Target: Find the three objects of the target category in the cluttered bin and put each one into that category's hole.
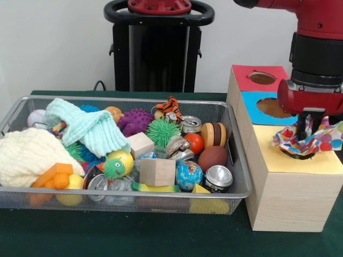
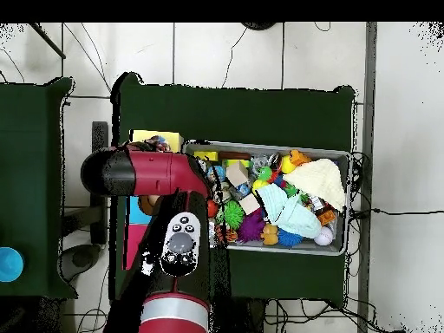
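Nearest the camera in the front view, the wire-mesh bin is packed: a cream knitted cloth and orange blocks at its near left, a plain wooden cube, a globe-printed ball and a can along the near side, with a mint knitted cloth, a green spiky ball, a purple spiky ball and a small tiger toy farther back. Beside the bin on the right stands the wooden sorting box, its top split into a yellow section nearest, then a blue one and a red one behind, each with a hole. The gripper hangs directly over the yellow section, and a crumpled, brightly spotted cloth bunches around it at the yellow hole, the dark rim of which shows just beneath. Judging from this, one soft item is at the point of delivery, partly in or just above the hole, while the two knitted cloths left in the bin look like the remaining members of that category, so roughly a third of the work is being finished. The fingers are buried in the folds, clamped on the fabric. From overhead the arm covers the box, which hides the hole.
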Controlling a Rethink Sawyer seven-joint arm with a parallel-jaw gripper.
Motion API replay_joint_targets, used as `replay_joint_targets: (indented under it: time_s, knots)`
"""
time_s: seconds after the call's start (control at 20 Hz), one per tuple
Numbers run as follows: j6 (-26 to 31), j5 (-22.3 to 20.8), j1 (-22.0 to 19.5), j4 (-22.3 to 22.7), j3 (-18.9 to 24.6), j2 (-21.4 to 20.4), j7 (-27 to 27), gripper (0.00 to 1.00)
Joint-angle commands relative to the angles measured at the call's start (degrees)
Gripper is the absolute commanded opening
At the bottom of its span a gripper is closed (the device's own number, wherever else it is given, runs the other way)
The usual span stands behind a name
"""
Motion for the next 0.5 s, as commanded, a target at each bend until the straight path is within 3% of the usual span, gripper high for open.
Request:
replay_joint_targets:
  time_s: [0.05, 0.5]
  knots:
    - [6.2, 1.1, -0.8, 0.7, 0.4, -0.3, 11.1, 0.00]
    - [5.9, 0.3, -0.6, 1.6, -0.9, -0.9, 10.9, 0.00]
